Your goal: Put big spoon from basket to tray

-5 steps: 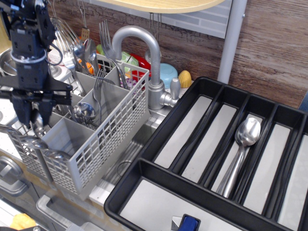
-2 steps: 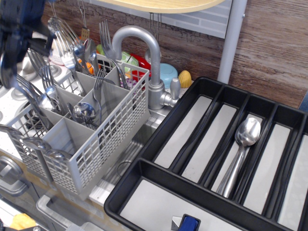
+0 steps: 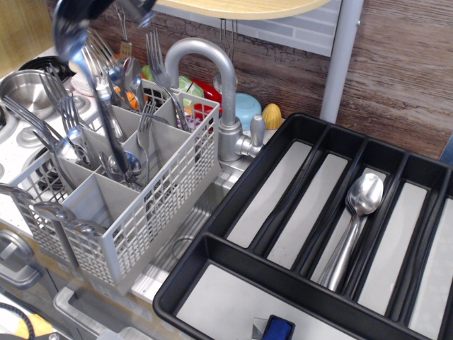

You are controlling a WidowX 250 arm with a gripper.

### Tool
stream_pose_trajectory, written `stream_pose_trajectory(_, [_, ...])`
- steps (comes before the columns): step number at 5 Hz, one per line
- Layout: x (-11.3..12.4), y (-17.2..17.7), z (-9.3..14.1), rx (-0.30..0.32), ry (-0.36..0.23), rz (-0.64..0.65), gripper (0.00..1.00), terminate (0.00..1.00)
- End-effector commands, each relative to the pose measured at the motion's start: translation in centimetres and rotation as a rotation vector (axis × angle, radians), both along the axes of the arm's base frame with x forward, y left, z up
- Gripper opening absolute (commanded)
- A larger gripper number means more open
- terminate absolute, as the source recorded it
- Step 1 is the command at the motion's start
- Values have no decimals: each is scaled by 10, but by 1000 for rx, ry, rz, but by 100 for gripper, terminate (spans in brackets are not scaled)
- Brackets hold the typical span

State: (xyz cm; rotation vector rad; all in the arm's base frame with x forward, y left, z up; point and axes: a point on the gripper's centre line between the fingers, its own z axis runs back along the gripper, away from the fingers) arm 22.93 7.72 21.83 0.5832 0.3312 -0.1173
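The big spoon point(image 3: 100, 99) hangs tilted and blurred over the back-left of the grey basket point(image 3: 163, 191). Its broad shiny end point(image 3: 67, 35) is up by the top edge and its slim handle hangs down above the basket. My gripper point(image 3: 131, 7) shows only as a dark blur at the top edge, right at the spoon's upper end, and seems shut on it. The black tray point(image 3: 244, 177) lies to the right, with spoons point(image 3: 357, 209) in one long compartment.
A grey faucet point(image 3: 212, 71) arches between basket and tray. Forks point(image 3: 152, 49) and smaller spoons stand in the basket. A steel pot point(image 3: 25, 88) sits at far left. Coloured dishes point(image 3: 244, 110) lie behind the faucet. A blue object point(image 3: 278, 329) is at the bottom edge.
My gripper has risen from low at the basket's left side to the top edge of the view and moved right. A long spoon has come up with it.
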Motion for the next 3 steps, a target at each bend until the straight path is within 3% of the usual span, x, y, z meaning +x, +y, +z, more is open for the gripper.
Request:
stream_pose_trajectory(1, [23, -31, 20, -112, 29, -115, 0, 0])
stream_pose_trajectory(2, [43, -56, 1, -288, 45, -183, 0, 0])
stream_pose_trajectory(3, [68, -81, -17, -385, 47, -185, 0, 0])
